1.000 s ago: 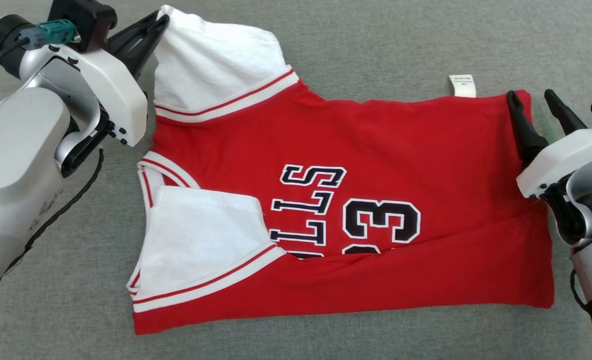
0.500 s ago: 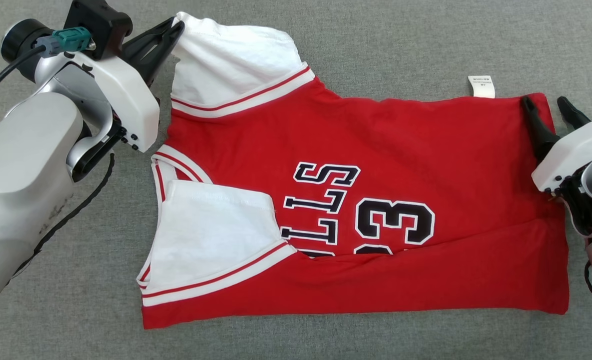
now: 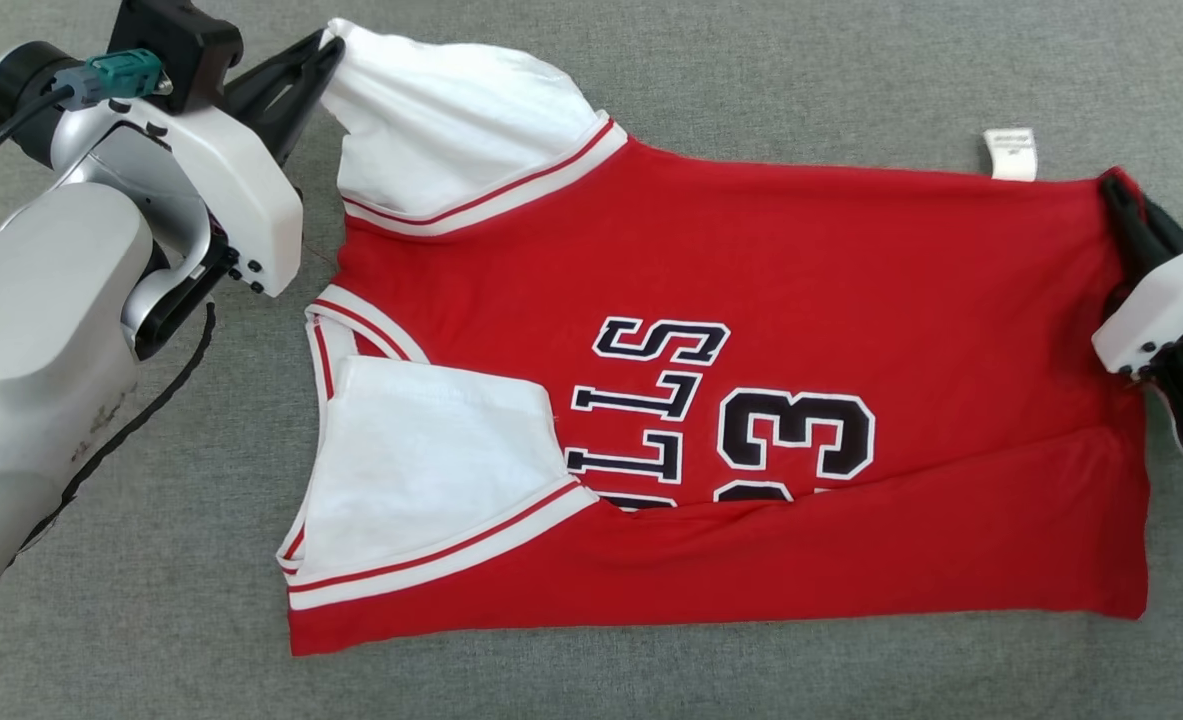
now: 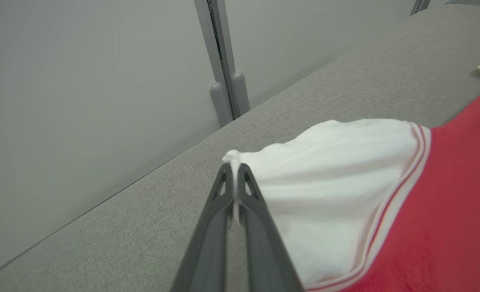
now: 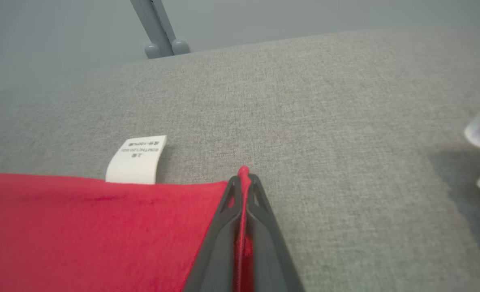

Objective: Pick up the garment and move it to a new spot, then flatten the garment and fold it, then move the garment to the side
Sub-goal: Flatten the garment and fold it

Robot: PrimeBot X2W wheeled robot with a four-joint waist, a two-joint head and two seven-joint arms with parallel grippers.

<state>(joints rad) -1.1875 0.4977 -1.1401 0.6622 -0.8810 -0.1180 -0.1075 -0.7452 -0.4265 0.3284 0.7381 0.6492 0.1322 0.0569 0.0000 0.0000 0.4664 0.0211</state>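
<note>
A red basketball jersey with white sleeves, red-and-white striped trim and dark white-edged lettering [image 3: 751, 260] lies spread across the grey fabric-covered bench [image 3: 851, 60], collar end to the left and hem to the right. A band of red cloth along its near side is folded over and covers the lower part of the lettering.

The left gripper [image 3: 326, 45] sits at the far left corner. Its dark fingers are pressed together on the tip of the far white sleeve [image 3: 451, 120], and in the left wrist view [image 4: 233, 166] a small tuft of white cloth pokes out past their ends. The near white sleeve [image 3: 421, 470] lies flat on the red body.

The right gripper [image 3: 1116, 190] is at the far right corner, and its fingers are closed on the red hem corner. In the right wrist view [image 5: 244, 176] a sliver of red shows between them. A small white care label [image 3: 1011, 155] sticks out from the far edge just left of that grip, standing up off the bench.
</note>
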